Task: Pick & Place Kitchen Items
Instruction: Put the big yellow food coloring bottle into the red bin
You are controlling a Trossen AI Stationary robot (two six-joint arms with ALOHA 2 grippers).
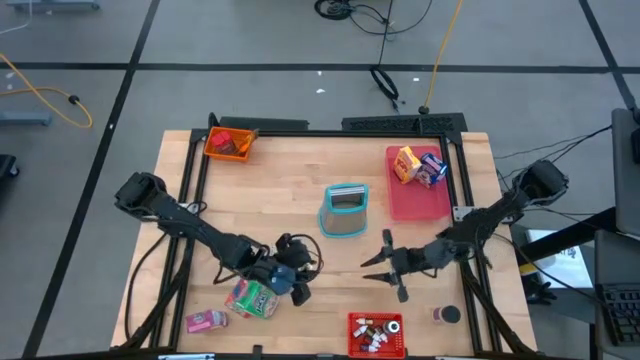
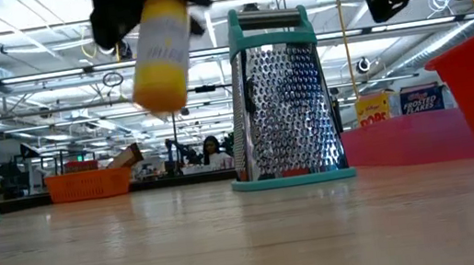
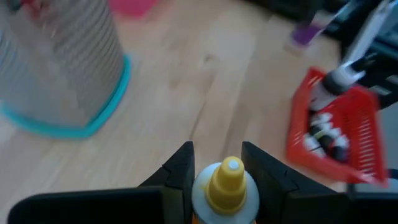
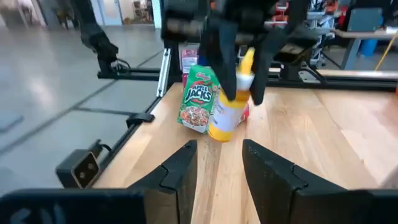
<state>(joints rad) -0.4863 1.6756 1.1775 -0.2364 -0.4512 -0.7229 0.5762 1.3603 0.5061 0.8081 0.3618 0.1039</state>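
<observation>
We note the left gripper (image 4: pixel 244 59) closed on a yellow mustard bottle (image 4: pixel 231 102), fingers (image 3: pixel 180 171) pinching it just below its cap. The bottle hangs clear of the wooden table (image 1: pixel 290 195), tilted, near the front edge. Just beside it on the table lies a green Apple Jacks cereal box (image 4: pixel 198 99), and nearer the front left corner a pink packet (image 1: pixel 206 320).

The right gripper (image 1: pixel 385 265) hovers right of centre, jaws partly open and empty, facing the left arm.

A teal-framed box grater (image 2: pixel 282 98) stands upright mid-table. The red bin (image 1: pixel 377 334) at the front edge holds small bottles. A pink tray (image 1: pixel 415 200) at back right carries cereal boxes (image 1: pixel 418 165). An orange bin (image 1: pixel 228 143) sits at back left.
</observation>
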